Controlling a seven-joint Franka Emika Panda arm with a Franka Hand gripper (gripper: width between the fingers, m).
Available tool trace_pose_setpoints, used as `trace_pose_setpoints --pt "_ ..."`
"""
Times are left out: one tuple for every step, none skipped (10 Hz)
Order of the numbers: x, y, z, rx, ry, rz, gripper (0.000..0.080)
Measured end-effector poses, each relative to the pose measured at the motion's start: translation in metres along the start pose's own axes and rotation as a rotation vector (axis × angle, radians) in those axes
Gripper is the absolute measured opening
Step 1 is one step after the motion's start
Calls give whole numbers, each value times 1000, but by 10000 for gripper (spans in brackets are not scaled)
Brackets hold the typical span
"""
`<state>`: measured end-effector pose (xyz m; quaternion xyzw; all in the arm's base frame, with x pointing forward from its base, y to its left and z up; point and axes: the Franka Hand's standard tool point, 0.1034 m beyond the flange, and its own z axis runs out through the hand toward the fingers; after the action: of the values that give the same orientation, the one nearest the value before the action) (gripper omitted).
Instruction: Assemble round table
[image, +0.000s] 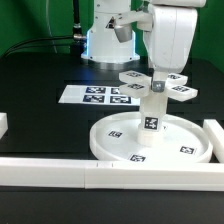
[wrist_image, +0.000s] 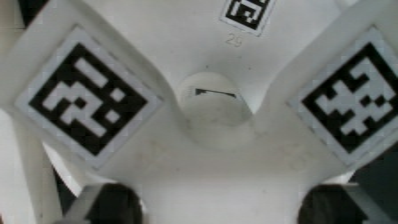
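The large rimmed disc (image: 112, 146) lies flat on the table near the front. The short cylindrical post (image: 152, 108) stands upright in its central hub. The cross-shaped foot (image: 180, 92) sits level on top of the post. My gripper (image: 156, 76) comes straight down from above and is shut on the foot's middle. In the wrist view the foot (wrist_image: 214, 150) fills the picture, with a marker on each of two arms and a rounded white shape between them. My dark fingers (wrist_image: 114, 204) press against the foot on both sides, and my gripper (wrist_image: 228, 206) holds it between them.
The marker board (image: 97, 95) lies flat behind the disc, toward the exterior view's left. Long white border bars run along the front (image: 90, 176), at the exterior view's right (image: 213, 133) and left (image: 3, 125). The robot base (image: 105, 40) stands at the back.
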<state>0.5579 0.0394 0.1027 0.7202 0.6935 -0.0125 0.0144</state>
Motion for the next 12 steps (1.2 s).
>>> trace_pose_setpoints --pt "-3 0 0 0 0 4 437" --pt "-3 0 0 0 0 11 437" --pt "-3 0 0 0 0 35 437" --pt "-3 0 0 0 0 54 437" --pt "-3 0 0 0 1 99 437" --pt "0 -1 0 5 2 233 438" --pt "2 -2 0 8 2 359 438" --pt "2 -3 0 16 0 468 439" --pt "2 -4 0 18 -2 601 439" --pt "2 -4 0 20 -2 719 439" --pt "2 -3 0 13 1 752 439" --pt "3 0 -1 -10 14 785 439"
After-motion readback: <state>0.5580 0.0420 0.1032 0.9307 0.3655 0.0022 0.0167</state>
